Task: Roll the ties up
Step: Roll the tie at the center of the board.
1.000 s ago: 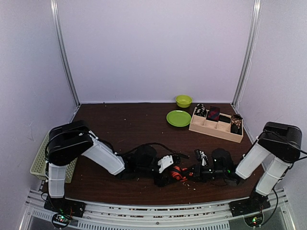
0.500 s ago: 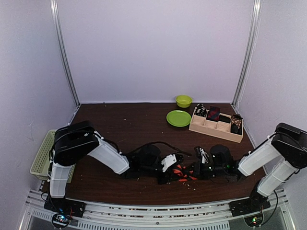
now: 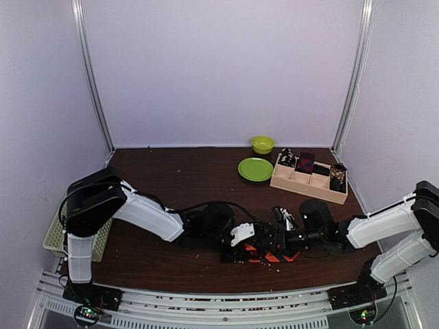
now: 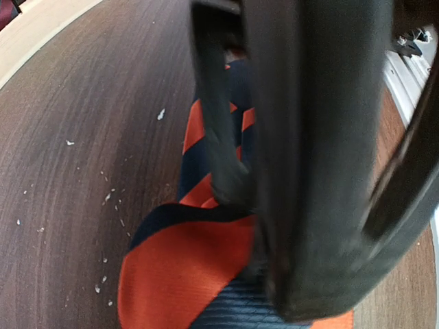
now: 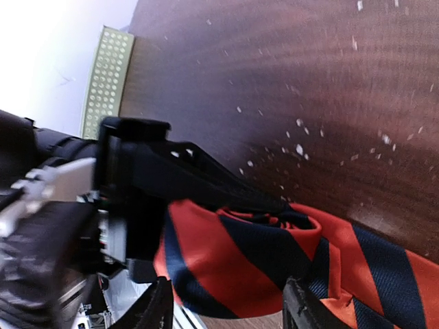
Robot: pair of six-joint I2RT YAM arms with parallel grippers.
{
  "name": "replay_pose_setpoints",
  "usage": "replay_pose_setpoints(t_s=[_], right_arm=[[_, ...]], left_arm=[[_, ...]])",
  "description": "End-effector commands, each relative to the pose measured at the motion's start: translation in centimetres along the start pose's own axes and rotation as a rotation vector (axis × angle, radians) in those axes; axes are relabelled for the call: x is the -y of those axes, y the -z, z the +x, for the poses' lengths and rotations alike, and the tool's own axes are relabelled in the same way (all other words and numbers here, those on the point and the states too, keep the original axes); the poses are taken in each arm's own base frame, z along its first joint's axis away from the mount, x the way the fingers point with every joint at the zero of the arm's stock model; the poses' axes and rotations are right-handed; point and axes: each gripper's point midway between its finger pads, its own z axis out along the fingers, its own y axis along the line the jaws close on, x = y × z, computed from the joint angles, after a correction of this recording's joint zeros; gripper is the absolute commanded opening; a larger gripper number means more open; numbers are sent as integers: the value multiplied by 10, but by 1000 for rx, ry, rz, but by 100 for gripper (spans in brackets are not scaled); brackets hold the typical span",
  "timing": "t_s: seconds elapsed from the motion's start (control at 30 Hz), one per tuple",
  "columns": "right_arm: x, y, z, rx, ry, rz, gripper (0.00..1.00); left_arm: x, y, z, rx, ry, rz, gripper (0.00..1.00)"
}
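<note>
The striped tie (image 3: 273, 256) lies on the table (image 3: 171, 178) near its front edge, just right of centre, in the short gap between the two arms, which reach in low from either side. Its long axis runs roughly left to right in the top view. In the right wrist view the flat orange-and-navy band comes in from the lower right and ends in a small raised fold right against the left arm's black tool. The left fingers (image 4: 216, 123) sit over that band close together, with a narrow strip of fabric showing between them. Blur and their own bulk hide the contact, so I cannot tell whether they pinch the cloth or only press down on it. The right fingers (image 5: 156, 308) stand released, tips well apart, with the folded end of the tie lying across the gap beyond them and nothing held. Rolling most likely depends on the folded end, which lies at the left fingers and just ahead of the right ones, so the left arm is the nearer to it. The roll would then travel along the band toward the right arm. Other rolled ties (image 3: 304, 162) sit in the compartments of a wooden tray (image 3: 312, 188) at the far right.
</note>
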Motion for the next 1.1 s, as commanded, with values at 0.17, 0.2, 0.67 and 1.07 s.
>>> replay_pose_setpoints(t_s=[0.17, 0.2, 0.67, 1.07], right_arm=[[9, -18, 11, -41, -124, -13, 22], [14, -17, 14, -41, -135, -4, 16], [72, 1, 46, -64, -227, 146, 0], [100, 13, 47, -73, -235, 248, 0]], left_arm=[[3, 3, 51, -178, 24, -1, 33], [3, 4, 51, -179, 22, -3, 33], [-9, 18, -9, 53, -19, -71, 67], [5, 6, -44, 235, -145, -23, 71]])
